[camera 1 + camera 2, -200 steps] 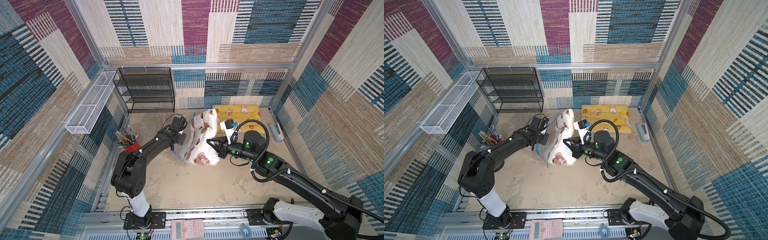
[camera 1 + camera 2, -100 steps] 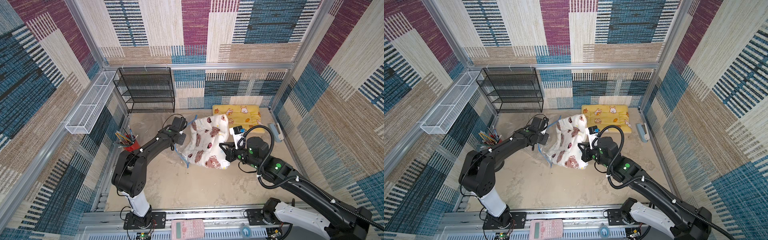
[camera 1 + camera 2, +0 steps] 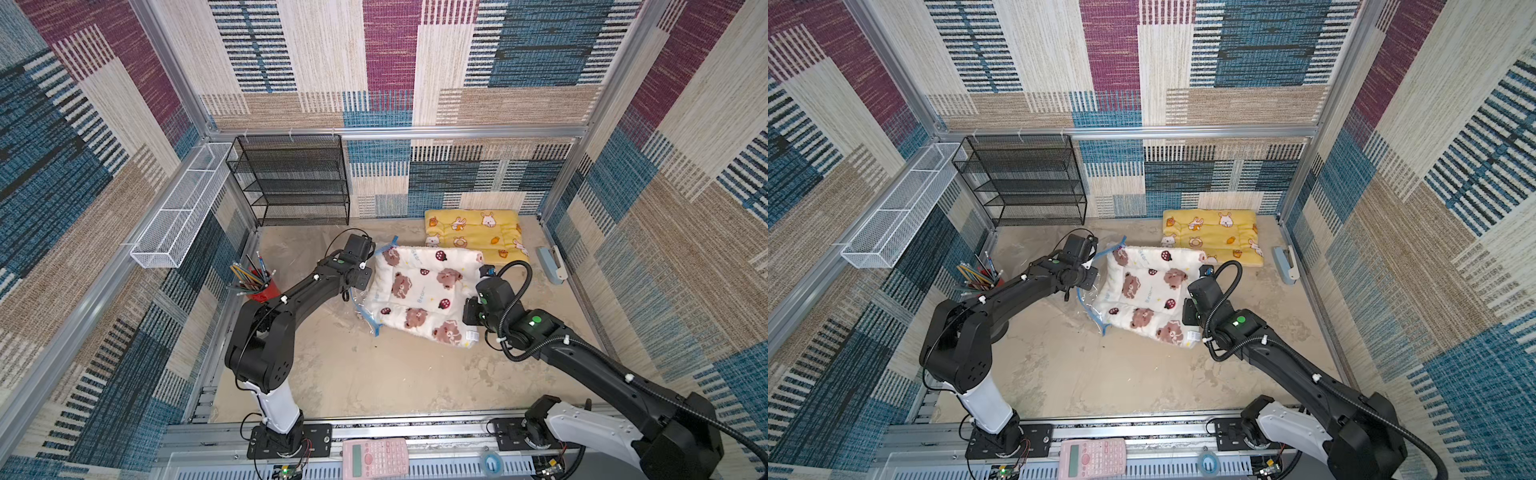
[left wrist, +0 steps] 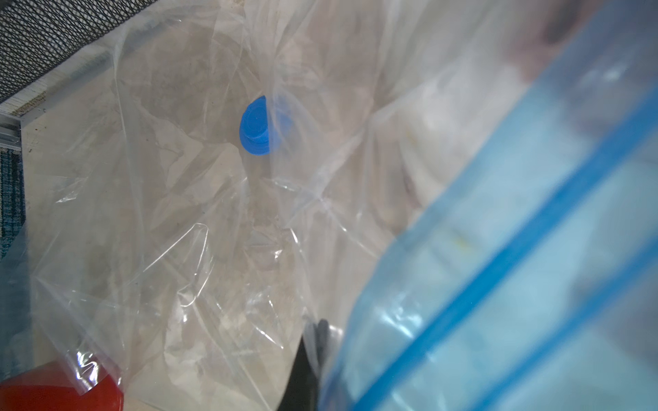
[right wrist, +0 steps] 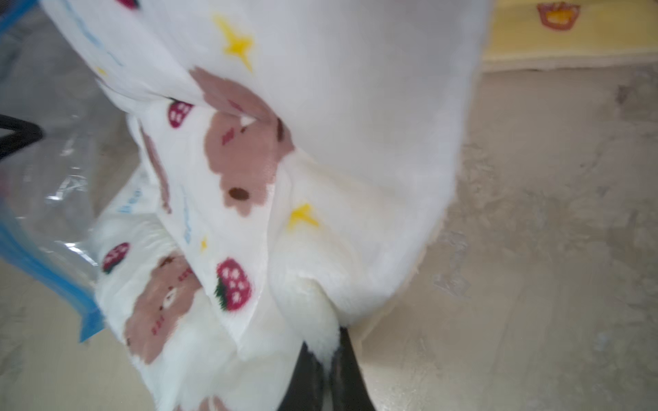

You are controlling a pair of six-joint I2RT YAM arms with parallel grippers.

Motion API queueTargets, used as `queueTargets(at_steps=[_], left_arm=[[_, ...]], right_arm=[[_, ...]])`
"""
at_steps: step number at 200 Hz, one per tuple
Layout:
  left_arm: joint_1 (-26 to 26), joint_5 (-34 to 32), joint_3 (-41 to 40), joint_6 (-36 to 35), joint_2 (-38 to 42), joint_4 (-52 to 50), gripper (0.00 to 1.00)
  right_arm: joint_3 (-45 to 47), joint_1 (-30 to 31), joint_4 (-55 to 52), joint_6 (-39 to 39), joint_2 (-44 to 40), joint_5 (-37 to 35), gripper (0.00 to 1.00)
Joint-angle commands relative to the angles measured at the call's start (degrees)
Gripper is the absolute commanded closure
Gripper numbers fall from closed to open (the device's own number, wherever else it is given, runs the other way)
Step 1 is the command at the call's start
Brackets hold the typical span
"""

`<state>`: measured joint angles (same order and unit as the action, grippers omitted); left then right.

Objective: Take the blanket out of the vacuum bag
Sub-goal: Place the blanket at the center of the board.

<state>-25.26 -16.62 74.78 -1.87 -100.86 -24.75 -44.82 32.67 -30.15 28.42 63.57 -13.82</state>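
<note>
Since a second ago the bear-print blanket has gone from a bunched, upright heap between the arms to a flat spread. The right arm has drawn back toward its own side with the cloth's edge. The blanket now lies mid-scene on the tabletop. Most of it is clear of the vacuum bag, with only its left margin overlapping the bag's open mouth. In both top views it sits just in front of a yellow rabbit-print mat, meeting it at one corner. Pale blue lettering on the white fleece reads "Bear".

The clear bag lies crumpled beneath and beside the left arm's wrist, its blue zip strip lifted. The left gripper is pinched closed on the bag's film beside that strip. The right gripper is clamped tight on a white fold of the blanket's edge.

The round blue valve cap shows on the bag's wall in the left wrist view. A small white sewn tag sits at the blanket's near corner, its print too small to read.
</note>
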Motion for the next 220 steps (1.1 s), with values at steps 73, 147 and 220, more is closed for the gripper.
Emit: queueTargets(at_steps=[73, 147, 220], left_arm=[[-0.1, -2.0, 0.5, -0.2, 0.8, -0.4, 1.00], [-0.7, -3.0, 0.5, -0.6, 0.0, -0.1, 1.00], [-1.0, -3.4, 0.6, -0.6, 0.7, -0.4, 1.00]], right_arm=[[1.1, -8.1, -1.6, -1.1, 9.5, -5.8, 1.00], [0.3, -14.3, -2.8, -1.1, 14.6, -5.8, 1.00], [-0.6, -17.8, -4.0, -0.5, 18.4, -6.7, 0.98]])
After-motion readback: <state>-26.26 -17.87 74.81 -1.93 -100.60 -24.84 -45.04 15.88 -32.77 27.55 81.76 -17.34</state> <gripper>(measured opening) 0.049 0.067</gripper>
